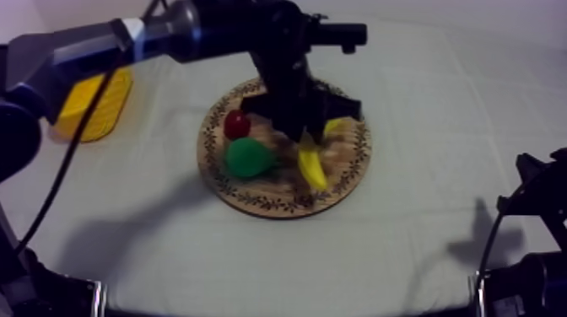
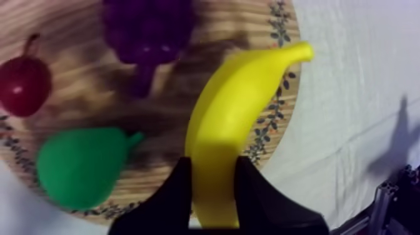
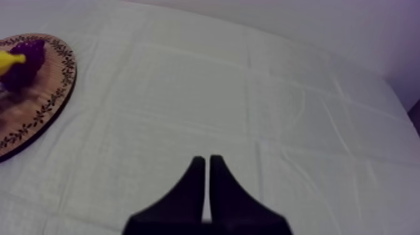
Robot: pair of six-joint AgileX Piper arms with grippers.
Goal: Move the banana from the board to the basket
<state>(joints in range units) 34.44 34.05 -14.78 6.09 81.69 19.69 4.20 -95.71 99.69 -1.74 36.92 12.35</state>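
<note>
Yellow basket (image 1: 93, 105) sits by the table's (image 1: 422, 219) far left corner, so that's my target. Mid-table on the round wooden board (image 1: 278, 205), the small red fruit (image 1: 237, 124) and pear (image 1: 247, 158) lie on the basket side, right in my route, with the grapes (image 2: 147, 28) just beside them. My left gripper (image 2: 212, 169) is clamped around the banana (image 2: 240, 100) near its middle, over the board's right side by the rim. I'd say go straight up first so the banana's ends don't clip the pear, then carry it left, high. There's loads of bare cloth toward the right edge, and my right gripper (image 3: 207, 164) rests there closed and empty, well apart.
</note>
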